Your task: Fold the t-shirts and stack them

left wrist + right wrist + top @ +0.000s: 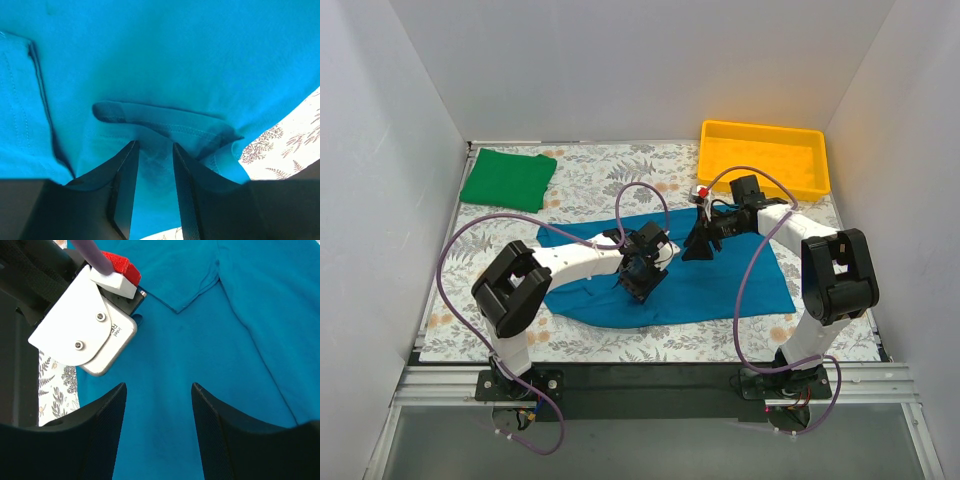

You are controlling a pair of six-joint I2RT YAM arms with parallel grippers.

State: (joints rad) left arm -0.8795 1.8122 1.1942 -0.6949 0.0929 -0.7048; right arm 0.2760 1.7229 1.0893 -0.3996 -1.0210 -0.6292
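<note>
**Top external, left wrist and right wrist views: blue shirt under both grippers, fold not yet made**

*Top external view.* The teal-blue t-shirt (720,285) lay spread across the middle of the flowered table (650,340). The green t-shirt (508,180) sat folded in the far left corner, well apart from it. A yellow tray (763,125) stood at the far right. The left gripper (640,278) was down on the blue shirt near its middle. The right gripper (698,248) hung over the shirt's middle, close beside the left one.

*Left wrist view.* The left fingers (125,190) stood narrowly apart, their tips against a raised, hemmed ridge of cloth. Blue fabric showed in the gap, but whether it was pinched or merely lay beneath could not be told.

*Right wrist view.* The right fingers (100,425) were spread wide with nothing between them, poised above smooth cloth beside a seam. A white bracket with a red tip (85,330) filled the upper left.

*Hazards, as judged.* Too shallow a bite on the ridge would probably let the cloth slip free on lifting, and the fold would collapse. Too deep a bite might catch both layers and drag the whole shirt instead of turning one edge. Lifting from one point alone would likely leave a skewed crease. With the wrists this close, a careless swing could knock them together.
</note>
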